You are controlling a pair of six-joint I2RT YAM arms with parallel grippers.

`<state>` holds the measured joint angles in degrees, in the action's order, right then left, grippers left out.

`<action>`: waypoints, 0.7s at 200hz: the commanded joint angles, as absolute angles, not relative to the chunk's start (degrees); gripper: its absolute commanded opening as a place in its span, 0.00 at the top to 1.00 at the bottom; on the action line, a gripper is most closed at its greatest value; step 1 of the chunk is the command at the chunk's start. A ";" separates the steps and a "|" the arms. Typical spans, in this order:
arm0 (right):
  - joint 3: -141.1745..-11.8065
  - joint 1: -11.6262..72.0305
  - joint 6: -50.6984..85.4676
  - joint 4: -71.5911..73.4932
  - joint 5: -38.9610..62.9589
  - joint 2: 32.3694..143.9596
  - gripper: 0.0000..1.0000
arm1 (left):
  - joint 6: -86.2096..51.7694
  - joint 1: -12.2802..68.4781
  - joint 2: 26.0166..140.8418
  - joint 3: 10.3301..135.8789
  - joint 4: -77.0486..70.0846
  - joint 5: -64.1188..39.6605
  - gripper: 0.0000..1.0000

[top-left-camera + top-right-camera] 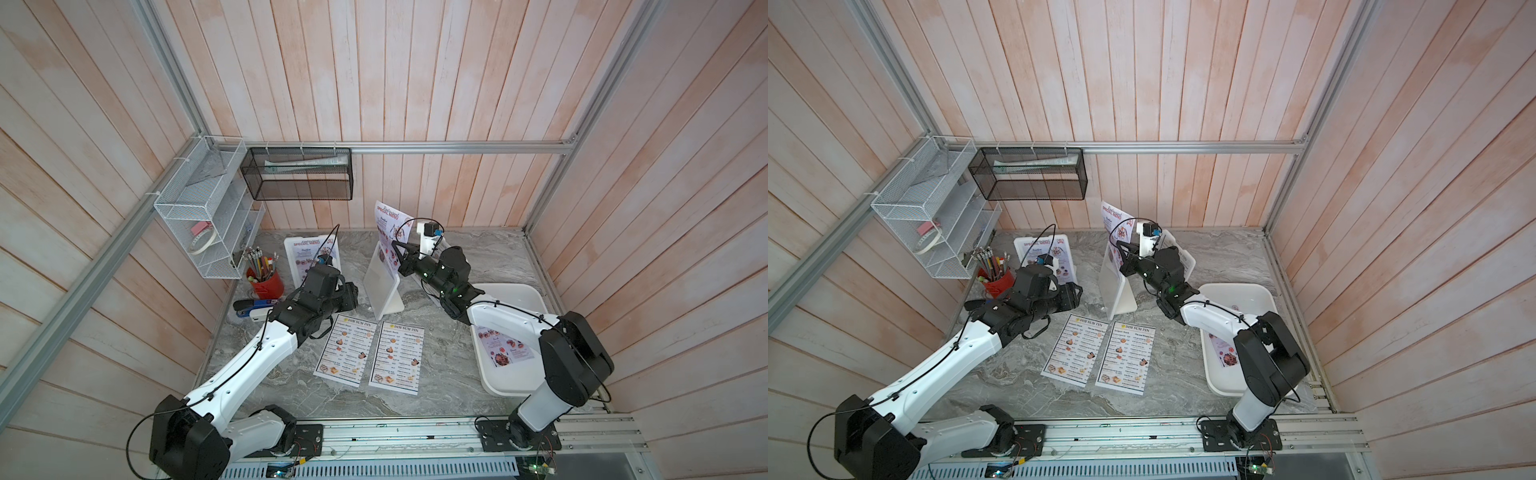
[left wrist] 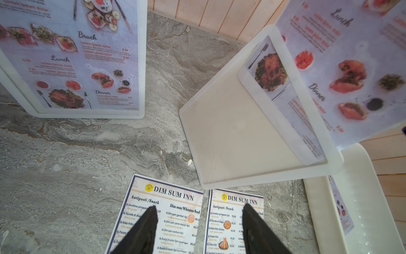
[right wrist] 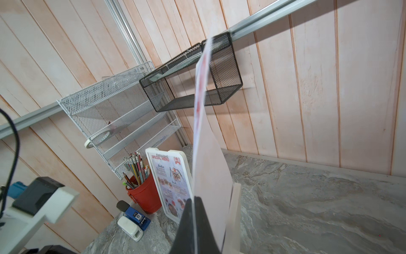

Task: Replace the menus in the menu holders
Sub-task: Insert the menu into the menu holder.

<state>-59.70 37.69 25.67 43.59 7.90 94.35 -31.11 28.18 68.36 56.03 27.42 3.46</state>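
My right gripper (image 3: pixel 194 199) is shut on the right edge of a pale lilac "SPECIAL MENU" sheet (image 1: pixel 388 224), which stands partly raised out of the middle menu holder (image 1: pixel 382 286). The sheet's lower part is still inside the frame (image 2: pixel 230 132). Another holder (image 1: pixel 307 253) at the back left holds a lilac menu (image 2: pixel 72 61). A third holder (image 1: pixel 1187 259) shows partly behind the right arm. Two "DIM SUM INN" menus (image 1: pixel 347 353) (image 1: pixel 397 359) lie flat side by side on the table. My left gripper (image 2: pixel 200 209) hovers open above their top edges, holding nothing.
A large shallow white tray (image 1: pixel 511 291) at the right holds a lilac menu (image 1: pixel 505 351), partly under the right arm. At the back left stand a red pencil cup (image 1: pixel 266 282) and a blue stapler (image 1: pixel 253 309). A white mesh rack (image 1: pixel 199 208) and a black mesh basket (image 1: pixel 299 174) hang on the wall.
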 commanded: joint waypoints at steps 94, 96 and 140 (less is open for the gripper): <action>-54.95 38.58 33.22 51.42 3.80 93.62 0.99 | -31.38 28.39 68.11 54.05 25.50 2.93 0.36; -54.91 38.66 33.30 51.57 3.83 93.53 0.99 | -31.38 28.39 68.09 53.99 25.49 2.97 0.36; -54.60 39.46 34.24 53.58 3.44 93.66 0.98 | -31.38 28.42 68.24 53.96 25.21 2.99 0.36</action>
<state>-55.16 38.76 32.99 50.11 4.49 94.35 -31.11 28.18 68.45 54.57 26.11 3.38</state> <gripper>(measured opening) 0.043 0.639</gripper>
